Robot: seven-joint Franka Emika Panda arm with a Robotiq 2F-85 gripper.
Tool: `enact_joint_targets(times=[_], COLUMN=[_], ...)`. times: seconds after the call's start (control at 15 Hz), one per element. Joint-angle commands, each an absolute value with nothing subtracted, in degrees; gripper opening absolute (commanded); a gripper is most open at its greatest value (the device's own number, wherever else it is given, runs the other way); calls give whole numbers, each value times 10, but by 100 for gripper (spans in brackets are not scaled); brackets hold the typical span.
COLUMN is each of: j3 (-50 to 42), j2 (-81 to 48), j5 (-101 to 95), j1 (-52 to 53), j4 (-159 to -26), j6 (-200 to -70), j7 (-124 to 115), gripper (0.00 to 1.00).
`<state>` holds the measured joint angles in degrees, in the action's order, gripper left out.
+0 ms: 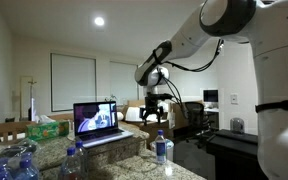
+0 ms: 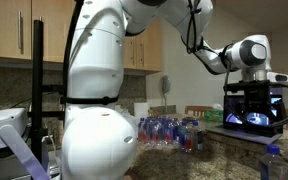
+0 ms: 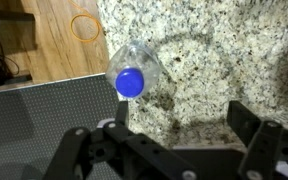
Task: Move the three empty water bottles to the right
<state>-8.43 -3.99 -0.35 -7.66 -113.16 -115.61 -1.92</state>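
Water bottle (image 3: 146, 62) upright on granite counter (image 3: 219, 60), blue cap (image 3: 130, 83) up, end effector (image 3: 162, 140) spread apart above

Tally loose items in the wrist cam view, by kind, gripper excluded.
blue-capped clear bottle: 1
orange ring (likely a looped cord): 1
Total: 2

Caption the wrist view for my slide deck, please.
Open gripper looking down on an upright blue-capped water bottle on the granite counter.
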Motion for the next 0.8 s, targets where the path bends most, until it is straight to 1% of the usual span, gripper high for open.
enact_joint_targets(times=[0.0, 0.33, 0.47, 0.73], j3=[-62, 9, 43, 93], j2=[44, 63, 33, -77], j5=[-29, -50, -73, -131], j1=[-56, 3, 30, 82], j4=[-1136, -1089, -1055, -940], j6=[-1128, -1119, -1131, -1108], j7=[-17, -38, -62, -107], gripper=[100, 100, 100, 100])
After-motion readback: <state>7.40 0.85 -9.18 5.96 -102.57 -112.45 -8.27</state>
